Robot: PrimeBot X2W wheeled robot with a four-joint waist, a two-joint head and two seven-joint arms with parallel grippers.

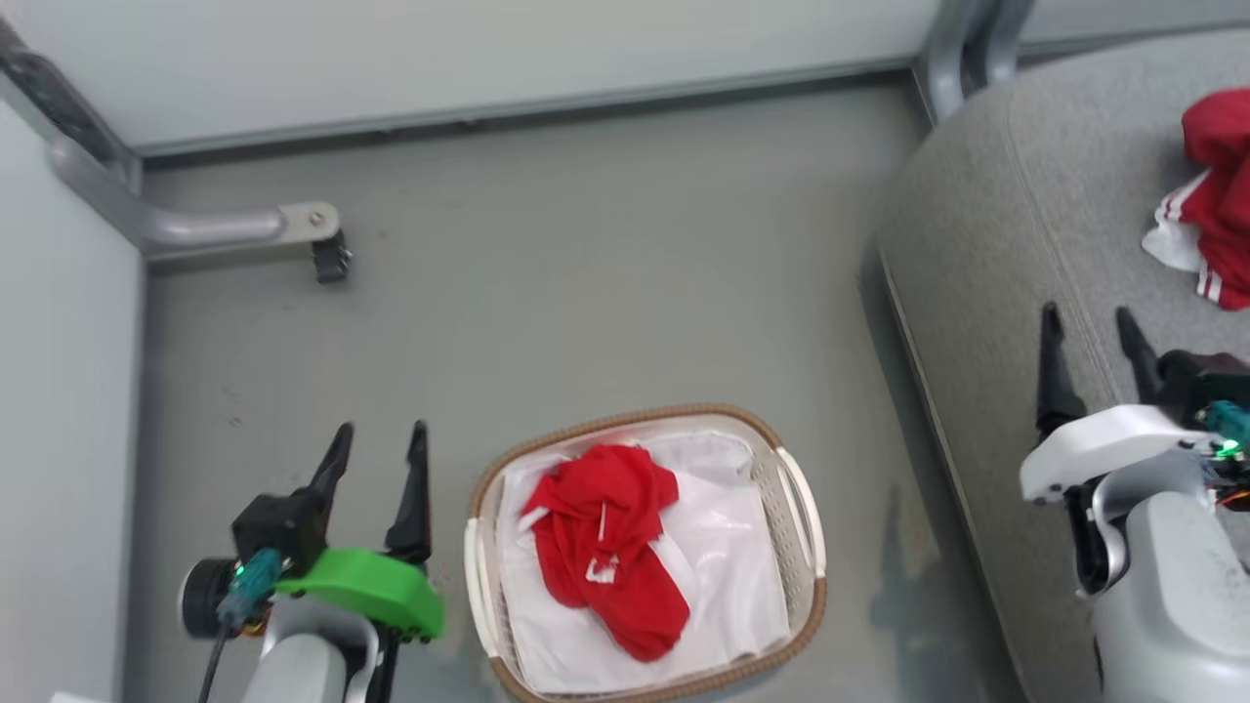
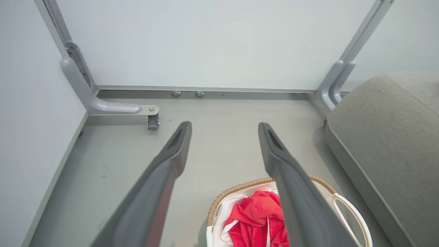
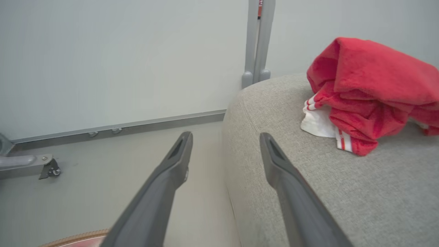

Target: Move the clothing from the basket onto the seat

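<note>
The red clothing (image 1: 605,547) counts as two bundles: one in the basket (image 1: 635,418) and a second bundle (image 1: 1216,195) on the seat (image 1: 986,244); how many garments each holds cannot be told. There is one basket, with one white liner (image 1: 732,571), and one grey seat. There are two grippers, the left gripper (image 1: 382,427) and the right gripper (image 1: 1086,310), each with two dark fingers (image 1: 414,488)

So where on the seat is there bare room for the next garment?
The seat is bare from its floor-side edge up to the red garment lying near the head view's right border, including the stretch by the open right claw. Crowded only around that garment.
</note>
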